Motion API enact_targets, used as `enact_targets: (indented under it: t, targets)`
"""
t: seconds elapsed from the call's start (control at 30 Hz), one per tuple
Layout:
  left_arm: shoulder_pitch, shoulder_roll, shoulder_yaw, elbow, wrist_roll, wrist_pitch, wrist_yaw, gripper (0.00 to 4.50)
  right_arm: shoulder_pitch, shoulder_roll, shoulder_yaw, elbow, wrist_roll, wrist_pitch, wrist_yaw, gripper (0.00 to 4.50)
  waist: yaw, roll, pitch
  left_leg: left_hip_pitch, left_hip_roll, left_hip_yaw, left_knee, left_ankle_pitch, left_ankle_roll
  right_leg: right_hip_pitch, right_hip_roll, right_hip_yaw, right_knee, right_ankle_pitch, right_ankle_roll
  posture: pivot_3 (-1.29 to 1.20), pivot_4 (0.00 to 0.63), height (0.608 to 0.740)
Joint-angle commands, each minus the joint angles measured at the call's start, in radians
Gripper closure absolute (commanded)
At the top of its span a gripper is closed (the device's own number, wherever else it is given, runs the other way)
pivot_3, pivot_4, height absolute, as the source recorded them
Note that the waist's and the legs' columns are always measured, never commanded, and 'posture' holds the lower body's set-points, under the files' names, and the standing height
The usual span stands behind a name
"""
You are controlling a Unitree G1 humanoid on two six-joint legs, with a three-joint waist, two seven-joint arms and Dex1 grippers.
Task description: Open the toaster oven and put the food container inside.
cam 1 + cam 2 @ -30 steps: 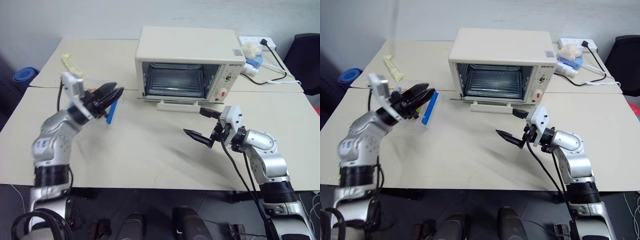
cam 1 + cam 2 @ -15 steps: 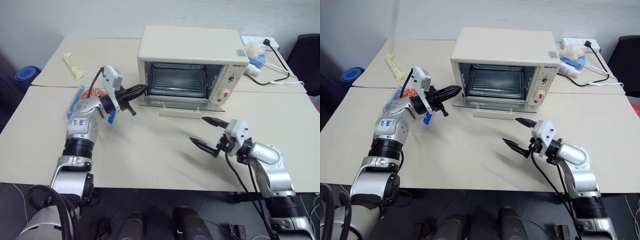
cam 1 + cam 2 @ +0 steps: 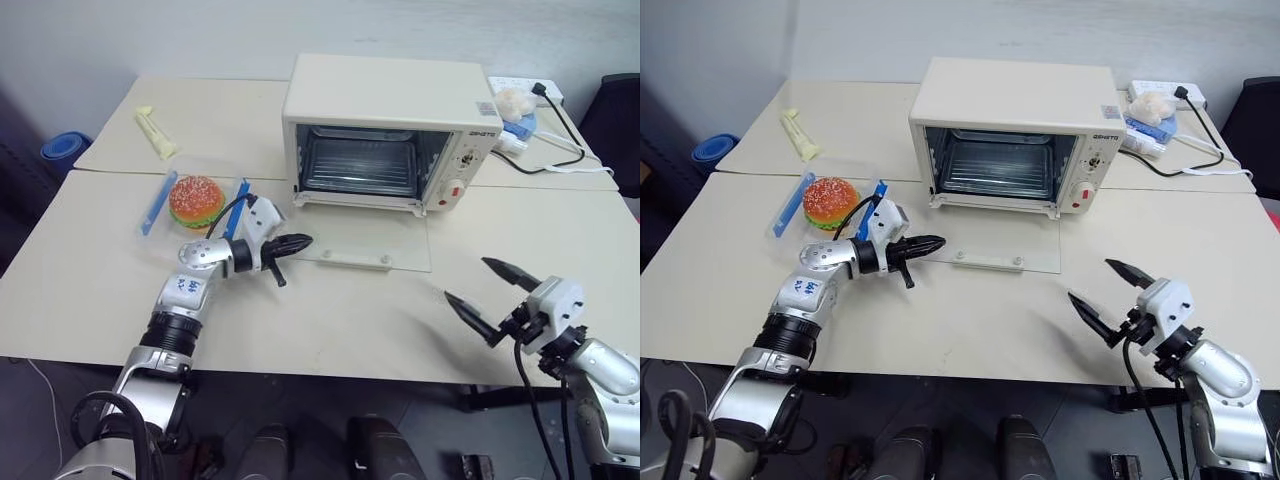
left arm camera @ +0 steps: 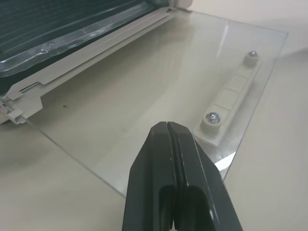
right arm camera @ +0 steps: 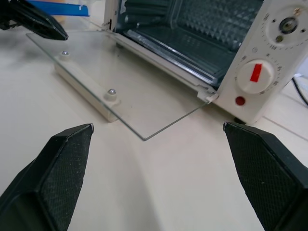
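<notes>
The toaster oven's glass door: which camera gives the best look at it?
The left wrist view: the glass door lies flat and open, its handle's screws plain. The right wrist view shows it from the other side, beside the toaster oven. Both head views show it whole but small.
</notes>
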Motion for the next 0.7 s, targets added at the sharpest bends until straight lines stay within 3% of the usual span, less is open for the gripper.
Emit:
enact_targets:
  t: [0.03, 0.13, 0.27, 0.43, 0.53, 0.6, 0.7]
  targets:
    - [0.057, -0.03, 0.039, -0.116, -0.046, 0.021, 0.035, 4.49, -0.033, -0.016, 0.004, -0.067, 0.108, 0.068, 0.034, 0.0, 0.0, 0.0, 0.0, 0.0, 0.0, 0.0, 0.0, 0.0, 0.0, 0.0, 0.0, 0.0, 0.0, 0.0, 0.0, 0.0, 0.15, 0.74]
    - [0.135, -0.035, 0.131, -0.291, -0.155, 0.102, 0.058, 3.67, -0.085, -0.017, 0.027, -0.094, 0.145, 0.078, 0.07, 0.0, -0.002, 0.0, 0.0, -0.001, 0.001, 0.0, 0.0, 0.0, 0.0, 0.0, 0.0, 0.0, 0.0, 0.0, 0.0, 0.0, 0.15, 0.74]
    - [0.302, 0.059, 0.301, -0.567, -0.291, 0.281, 0.112, 2.45, -0.157, -0.002, 0.07, -0.092, 0.148, 0.064, 0.099, 0.0, -0.011, 0.0, 0.0, 0.0, 0.004, 0.0, -0.001, 0.0, -0.001, 0.0, 0.002, 0.0, -0.001, 0.0, 0.0, 0.0, 0.15, 0.74]
    - [0.596, 0.172, 0.641, -0.793, -0.411, 0.329, 0.143, 0.97, -0.235, 0.018, 0.144, -0.049, 0.137, 0.008, 0.186, 0.0, -0.023, 0.0, 0.0, 0.0, 0.004, -0.001, -0.002, -0.001, -0.001, 0.0, 0.001, -0.001, -0.002, 0.0, -0.001, 0.0, 0.15, 0.74]
    - [0.744, 0.166, 0.83, -0.813, -0.454, 0.358, 0.211, 0.09, -0.265, 0.034, 0.173, -0.021, 0.139, -0.021, 0.218, 0.0, -0.02, 0.0, 0.0, 0.0, 0.004, -0.002, -0.002, -0.003, 0.002, 0.001, 0.001, -0.001, -0.004, -0.001, -0.001, 0.0, 0.15, 0.74]
    - [0.851, 0.144, 0.944, -0.783, -0.463, 0.362, 0.244, 0.04, -0.283, 0.048, 0.198, -0.001, 0.131, -0.049, 0.245, 0.0, -0.014, 0.0, 0.0, 0.001, 0.004, -0.002, -0.002, -0.003, 0.003, 0.003, 0.0, -0.001, -0.005, -0.001, -0.001, 0.0, 0.15, 0.74]
    - [0.933, 0.12, 1.011, -0.78, -0.469, 0.372, 0.301, 0.04, -0.303, 0.061, 0.222, 0.028, 0.127, -0.074, 0.272, 0.0, -0.005, 0.0, 0.0, 0.001, 0.004, -0.003, -0.002, -0.004, 0.005, 0.003, 0.0, -0.002, -0.007, -0.001, -0.001, 0.0, 0.15, 0.74]
